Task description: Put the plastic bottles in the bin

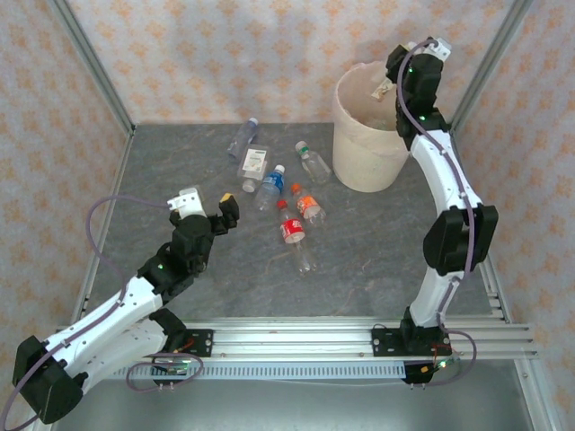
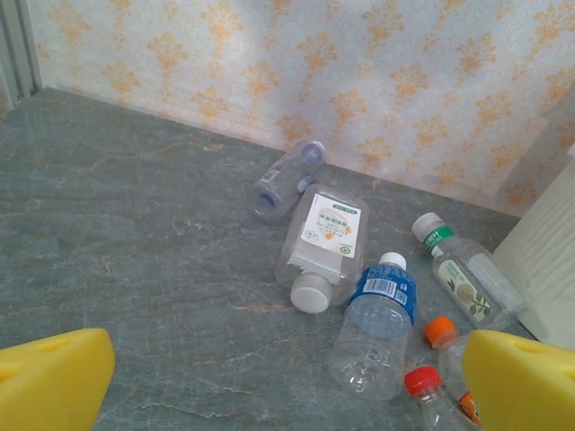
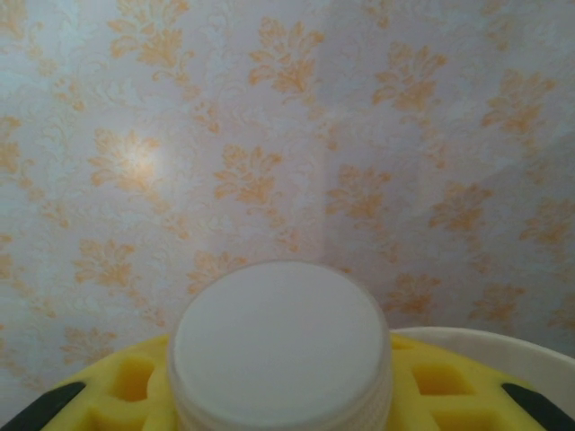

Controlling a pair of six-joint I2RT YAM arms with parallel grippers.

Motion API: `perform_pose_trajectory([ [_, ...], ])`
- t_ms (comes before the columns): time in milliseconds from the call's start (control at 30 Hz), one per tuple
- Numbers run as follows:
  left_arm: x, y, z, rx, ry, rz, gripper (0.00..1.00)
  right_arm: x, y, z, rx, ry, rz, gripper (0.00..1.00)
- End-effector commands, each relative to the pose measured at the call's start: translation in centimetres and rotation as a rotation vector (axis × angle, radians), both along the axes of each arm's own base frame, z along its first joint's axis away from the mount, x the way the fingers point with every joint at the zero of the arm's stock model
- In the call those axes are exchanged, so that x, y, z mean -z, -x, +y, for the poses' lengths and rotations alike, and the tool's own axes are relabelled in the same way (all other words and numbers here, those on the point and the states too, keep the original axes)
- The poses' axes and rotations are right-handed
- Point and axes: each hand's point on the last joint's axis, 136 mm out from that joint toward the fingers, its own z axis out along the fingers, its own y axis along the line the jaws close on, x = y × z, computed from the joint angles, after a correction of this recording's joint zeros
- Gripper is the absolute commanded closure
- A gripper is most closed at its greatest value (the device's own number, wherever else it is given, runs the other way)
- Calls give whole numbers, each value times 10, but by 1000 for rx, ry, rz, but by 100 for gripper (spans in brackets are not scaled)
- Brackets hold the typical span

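The right hand (image 1: 392, 87) is reaching high over the bin (image 1: 358, 166) at the far right of the table (image 1: 180, 162). Its yellow pads (image 3: 126, 377) are pinching a white-capped bottle (image 3: 280, 346) near the cap. That bottle's body is partly hidden, but a pale label shows.

The left hand (image 1: 216, 211) is hovering well above the table at the near left, its fingers spread wide and holding nothing. Six more bottles are lying in a loose cluster on the table, between that hand and the bin.

Likely risks:
- The held bottle seems to be hanging close to the bin's far rim. Let go there, it could strike the rim and bounce out.
- It could also drag on the thin bag lining.
- On the table, several bottles are touching or lying just beside one another, and they are round. Wide fingers coming down on one could knock its neighbours rolling, perhaps out of reach.

Labels:
- The white-label bottle (image 2: 325, 235) is carrying small green print and an orange fruit picture. The print is too small to read.
- The blue-label bottle (image 2: 382, 296) is showing a barcode.
- The green-capped bottle (image 2: 467, 278) has a pale label with a plant drawing.
- The red-label bottle (image 1: 292, 229) bears a white mark that cannot be read.
- The purple-capped bottle (image 2: 283, 180) looks unlabelled.
- The orange-capped bottle (image 2: 440, 330) has an orange label.

No brand name is legible.
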Motion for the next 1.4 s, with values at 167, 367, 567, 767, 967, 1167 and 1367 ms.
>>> perform_pose_trajectory([
  [167,7,5,15,-63,-8,12,0,15,-6,-16,114,-43,62,3],
  [367,11,6,21,-83,-13,14,0,5,15,-18,108,31,76,1],
  [567,18,2,19,-83,1,42,0,0,43,2,-31,101,126,1],
  [767,31,-5,15,-102,10,100,0,3,95,44,-259,148,185,1],
  [967,43,-17,5,-103,55,144,0,35,155,99,-427,219,217,1],
  [1167,50,-24,0,-112,59,182,0,94,198,149,-560,236,324,1],
  [1367,57,-16,23,-258,54,208,0,167,224,196,-614,325,544,1],
])
